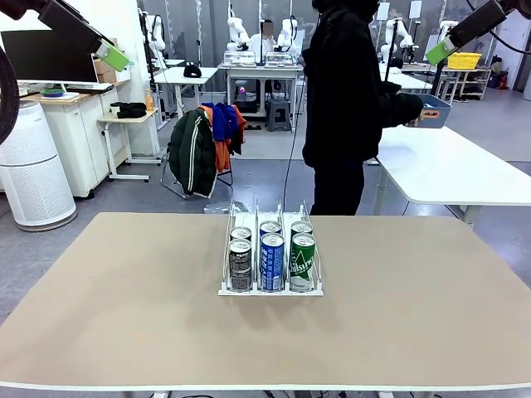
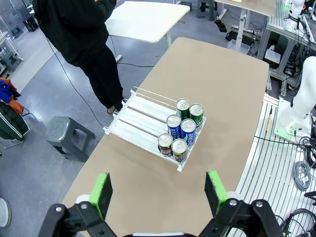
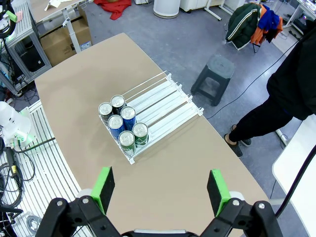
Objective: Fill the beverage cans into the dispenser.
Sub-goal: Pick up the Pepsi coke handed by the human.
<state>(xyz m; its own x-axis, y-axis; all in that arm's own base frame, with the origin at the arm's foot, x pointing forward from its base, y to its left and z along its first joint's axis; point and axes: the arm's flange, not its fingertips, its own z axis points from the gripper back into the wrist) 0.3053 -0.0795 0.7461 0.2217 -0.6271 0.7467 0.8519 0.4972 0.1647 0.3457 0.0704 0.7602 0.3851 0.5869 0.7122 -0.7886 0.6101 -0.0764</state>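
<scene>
Tan lab table [image 1: 124, 315], six beverage cans [image 1: 272, 261] at dispenser [image 1: 270, 291] front, wrist-view stool [image 2: 66, 136] beyond; my left gripper [image 2: 158, 180], right gripper [image 3: 160, 183] spread.

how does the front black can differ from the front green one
Colour: the front black can has a dark body with grey print; the front green can is green with white lettering. Lane: in the front view the black can stands in the dispenser's left-hand lane, the green can in the right-hand lane, a blue can between them. Both stand upright at the front lip with silver tops.
</scene>
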